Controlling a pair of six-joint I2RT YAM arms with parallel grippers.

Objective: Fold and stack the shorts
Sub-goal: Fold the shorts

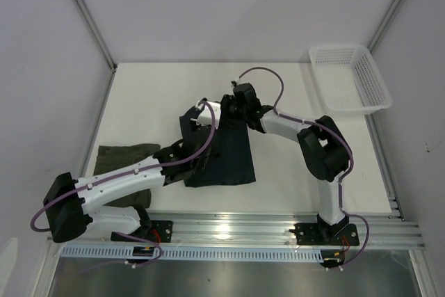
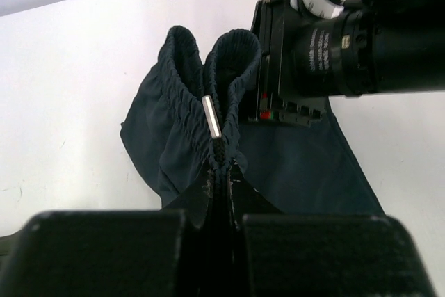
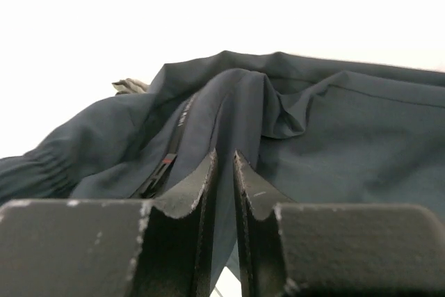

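Pinching elastic waistband of navy shorts (image 1: 229, 158) mid tabletop (image 1: 153, 95), left tool (image 2: 221, 175) clamped shut. Right tool (image 3: 224, 161) barely parted at cloth; grip unclear. Likely soft, limp, light; best held at waistband corners.

The navy-teal shorts (image 1: 226, 154) are one dark, plain colour, with a small red fleck inside the fold, perhaps a label. Their cord tip (image 2: 211, 117) is shiny silver. The olive-green shorts (image 1: 122, 158) are plain too. My left gripper (image 2: 221, 175) and right gripper (image 3: 224, 165) are matt black, the edges scuffed pale. My arms (image 1: 118, 182) are white with black joints and purple cables (image 1: 201, 147). The mesh basket (image 1: 348, 78) is white, and so is the table (image 1: 160, 95).
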